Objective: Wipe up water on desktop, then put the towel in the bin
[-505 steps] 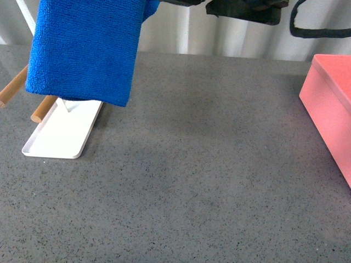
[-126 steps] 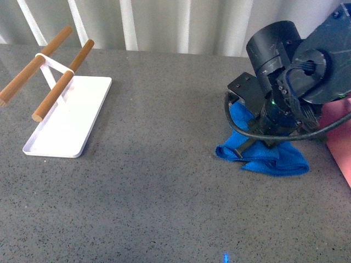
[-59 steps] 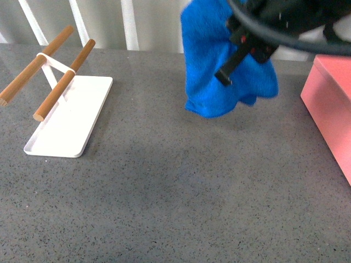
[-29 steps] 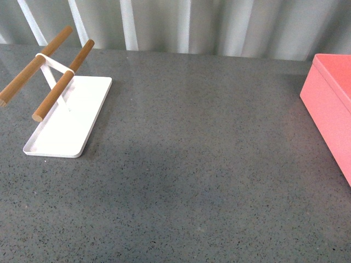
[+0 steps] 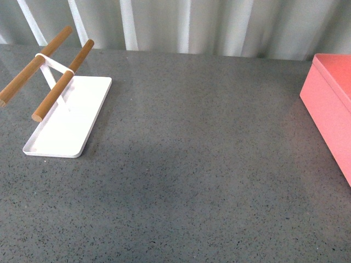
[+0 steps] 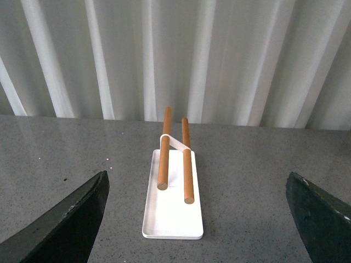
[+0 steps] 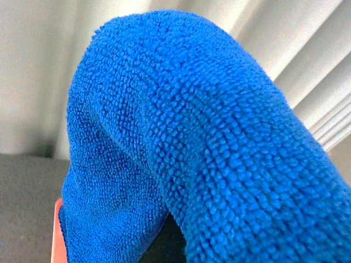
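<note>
The dark grey speckled desktop (image 5: 192, 181) fills the front view, and neither arm shows there. The salmon-pink bin (image 5: 332, 104) stands at its right edge. The blue fuzzy towel (image 7: 197, 153) fills the right wrist view. My right gripper is shut on it, and its fingers are hidden behind the cloth. A sliver of the bin (image 7: 56, 219) shows beside the towel's lower edge. My left gripper (image 6: 197, 181) is open and empty above the desktop (image 6: 263, 219), with its dark fingers (image 6: 71, 219) wide apart.
A flat white tray (image 5: 66, 123) with two wooden rods (image 5: 60, 82) stands at the left of the desktop. It also shows in the left wrist view (image 6: 170, 211). A white ribbed wall (image 5: 186, 24) runs along the back.
The right arm lifted the towel off the desktop near the bin and rose out of the front view. That view has not changed over the last half second.
</note>
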Controlling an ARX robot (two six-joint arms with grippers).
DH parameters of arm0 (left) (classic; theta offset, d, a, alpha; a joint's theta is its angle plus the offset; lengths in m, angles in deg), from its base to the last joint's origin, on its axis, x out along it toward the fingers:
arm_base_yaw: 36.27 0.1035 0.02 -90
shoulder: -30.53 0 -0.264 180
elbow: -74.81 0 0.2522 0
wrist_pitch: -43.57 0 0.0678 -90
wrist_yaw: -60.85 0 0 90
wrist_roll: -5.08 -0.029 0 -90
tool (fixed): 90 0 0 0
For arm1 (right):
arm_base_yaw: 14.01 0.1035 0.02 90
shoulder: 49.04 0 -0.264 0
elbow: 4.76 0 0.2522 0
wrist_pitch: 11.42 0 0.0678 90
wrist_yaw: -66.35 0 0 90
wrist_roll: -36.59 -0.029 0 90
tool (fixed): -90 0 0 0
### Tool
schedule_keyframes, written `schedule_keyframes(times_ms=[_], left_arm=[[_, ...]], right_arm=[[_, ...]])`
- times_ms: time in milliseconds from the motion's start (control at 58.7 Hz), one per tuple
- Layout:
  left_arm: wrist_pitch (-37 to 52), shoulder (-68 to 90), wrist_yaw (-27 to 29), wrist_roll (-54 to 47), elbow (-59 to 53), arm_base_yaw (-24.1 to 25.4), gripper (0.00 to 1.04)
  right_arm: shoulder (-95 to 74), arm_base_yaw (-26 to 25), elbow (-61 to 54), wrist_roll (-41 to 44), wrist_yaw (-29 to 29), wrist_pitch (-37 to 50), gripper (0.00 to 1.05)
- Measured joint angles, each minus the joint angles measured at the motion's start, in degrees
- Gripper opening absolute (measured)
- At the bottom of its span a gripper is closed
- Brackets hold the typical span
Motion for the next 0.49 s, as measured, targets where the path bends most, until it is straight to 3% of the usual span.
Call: schedule_keyframes(times_ms=[358,494], left_arm=[[0.0,0.0,0.0,0.0,0.0,0.0,0.98],[0.0,0.0,0.0,0.0,0.0,0.0,0.98]], right_arm=[[-1.0,-4.3,3.0,-1.8,-5.6,8.1,0.03],[-1.8,-5.7,3.4,-3.7,-2.8,5.6,0.03]])
